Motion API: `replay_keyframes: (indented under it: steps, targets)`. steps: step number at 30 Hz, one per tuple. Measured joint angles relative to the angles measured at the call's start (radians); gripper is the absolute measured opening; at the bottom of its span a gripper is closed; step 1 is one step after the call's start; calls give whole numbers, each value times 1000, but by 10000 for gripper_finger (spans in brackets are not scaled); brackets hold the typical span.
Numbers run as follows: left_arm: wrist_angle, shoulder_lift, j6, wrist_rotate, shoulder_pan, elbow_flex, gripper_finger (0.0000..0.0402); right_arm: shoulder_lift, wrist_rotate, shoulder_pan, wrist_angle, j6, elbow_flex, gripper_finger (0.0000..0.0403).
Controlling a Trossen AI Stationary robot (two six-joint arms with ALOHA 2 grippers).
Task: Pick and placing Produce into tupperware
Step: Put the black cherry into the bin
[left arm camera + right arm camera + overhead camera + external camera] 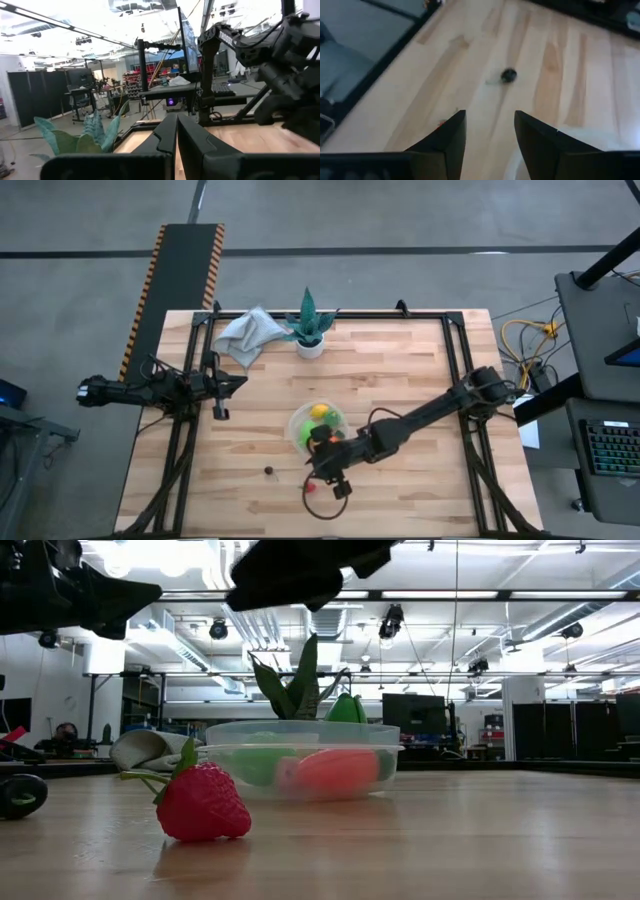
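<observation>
The round clear tupperware [318, 427] stands at the table's middle and holds a yellow lemon [319, 411], green pieces and an orange piece [335, 770]. A red strawberry [311, 488] lies on the table near the front edge, and it also shows in the low view [200, 802]. A small dark bit [269, 471] lies to its left and shows in the right wrist view [508, 75]. My right gripper [325, 475] hovers open and empty just in front of the tupperware, above the strawberry. My left gripper [222, 390] waits shut at the table's left edge.
A teal spiky plant in a white pot [310, 330] and a grey cloth [248, 333] sit at the far edge. Black frame rails [190, 430] run along both sides of the table. Bare wood lies to the right of the tupperware.
</observation>
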Motion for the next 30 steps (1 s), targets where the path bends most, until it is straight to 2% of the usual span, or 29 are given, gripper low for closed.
replay_keyframes:
  steps: [6,9,13,18,21,23,30]
  targets:
    - [-1,0,-33,11,0,-1,0,-52,114,6,-36,-2,-11,131]
    - [-2,0,-33,11,0,-1,0,-117,170,31,-34,-33,-55,88]
    - [-8,-1,-24,10,0,-1,0,-203,174,61,-38,-47,-144,21]
    - [-7,0,-19,11,0,-1,0,-316,230,109,2,-42,-267,12]
    - [-7,-1,-17,11,0,-1,0,-414,241,147,113,-86,-406,9]
    - [-12,-1,-17,11,0,-2,0,-496,223,161,257,-122,-526,9]
    - [-10,-1,-18,11,0,-2,0,-792,-7,140,723,-157,-949,9]
